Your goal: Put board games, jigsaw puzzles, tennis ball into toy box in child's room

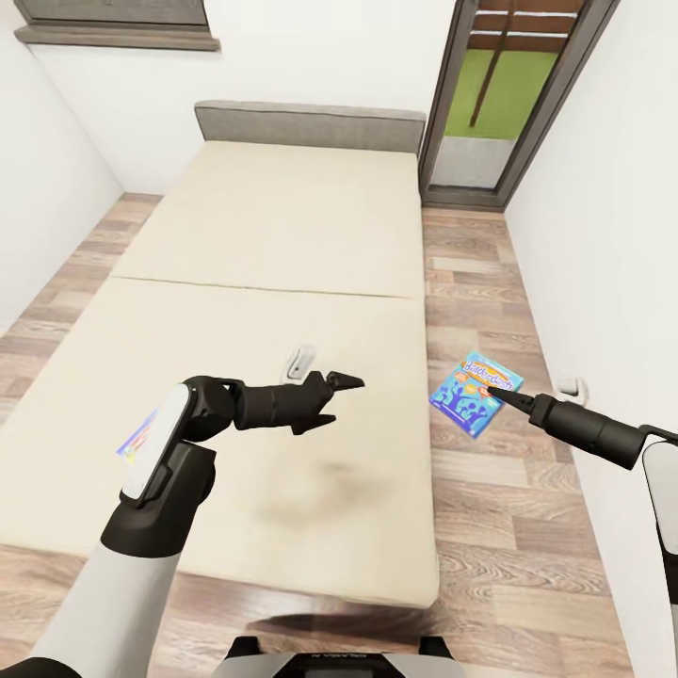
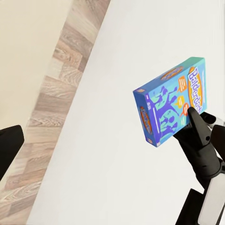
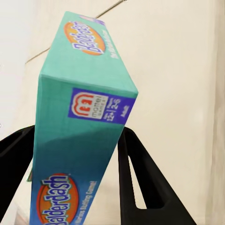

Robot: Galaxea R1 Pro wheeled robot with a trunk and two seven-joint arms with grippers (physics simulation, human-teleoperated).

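Note:
My right gripper is shut on a blue board game lettered Balderdash, holding it in the air over the wood floor just right of the bed. In the right wrist view the black fingers clamp the box by its broad faces. The left wrist view shows the same box against the white wall, pinched by the right gripper. My left gripper hovers open over the beige mattress with nothing in it. A second printed box lies on the bed, mostly hidden behind my left forearm.
The bed's grey headboard stands against the far wall. A glass door is at the far right. A strip of plank floor runs between the bed and the right wall. A small white part of my left gripper's wrist shows over the mattress.

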